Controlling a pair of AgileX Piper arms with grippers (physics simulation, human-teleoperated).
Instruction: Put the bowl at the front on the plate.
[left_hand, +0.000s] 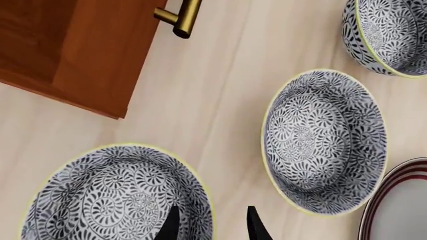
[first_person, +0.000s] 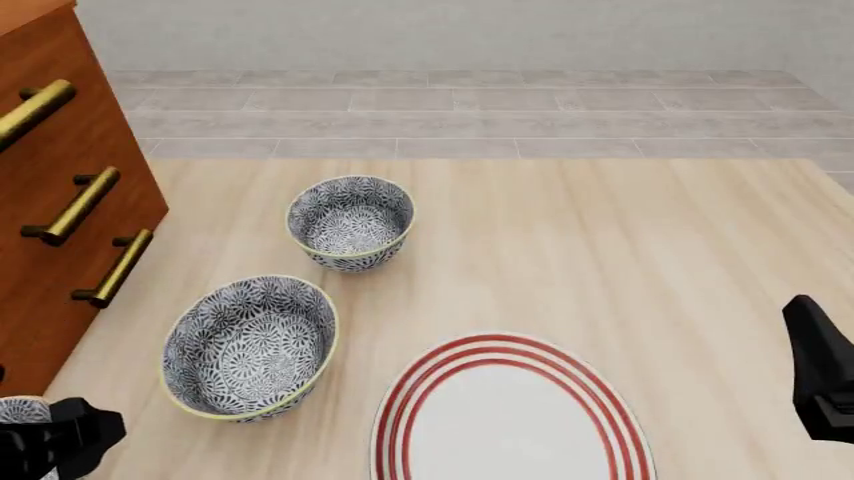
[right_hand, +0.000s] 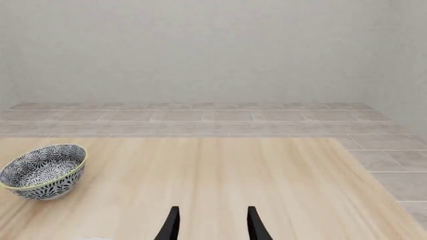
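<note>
Blue-grey floral bowl (left_hand: 113, 195) sits nearest me at the table's front-left corner, close to the wooden drawer unit (first_person: 67, 190); in the front view only a sliver of it shows beside the left gripper (left_hand: 212, 225). That gripper hovers above the bowl's right rim, fingers parted, holding nothing. I judge the best grasp is one finger inside the wall and one outside, then a lift clear of the middle bowl (first_person: 250, 347) before crossing to the plate (first_person: 507, 420). Right gripper (right_hand: 212, 225) is parted too, empty, well apart.
</note>
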